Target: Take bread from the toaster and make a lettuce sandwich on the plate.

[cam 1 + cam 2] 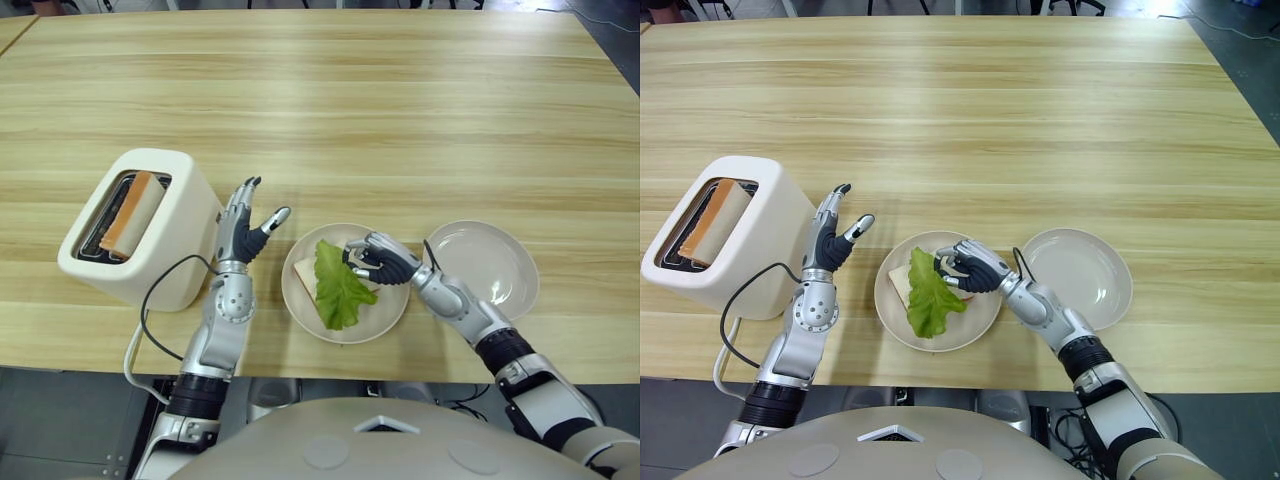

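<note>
**Tabletop at the sandwich-making stage.** A wooden table point(400, 120) carries all items along its near edge.

- **Toaster.** The cream toaster point(190, 215) stands at the near left. One toasted slice point(132, 210) stands upright in its top slot and rises above the opening. A white power cable point(150, 300) loops from the toaster's near side and drops over the table's near edge.
- **Plate.** The plate point(388, 312) sits near the middle, to the right of the toaster. A bread slice point(304, 274) lies flat on it.
- **Lettuce.** A green lettuce leaf point(338, 285) lies draped over the bread slice and covers most of it. The leaf runs from the plate's far side toward its near rim, and the bread shows along its left edge.
- **Empty plate.** An empty plate point(485, 265) sits just beside the first, on its right.
- **Left hand.** The left hand point(240, 232) is held upright between the toaster and the plate, close to the toaster's right wall. Its fingers are spread and extended, and it holds nothing.
- **Right hand.** The right hand point(385, 262) is over the right part of the plate, reaching in across the gap between the two plates. Its fingers are curled inward with the tips pinched together on the far right edge of the lettuce leaf.
</note>
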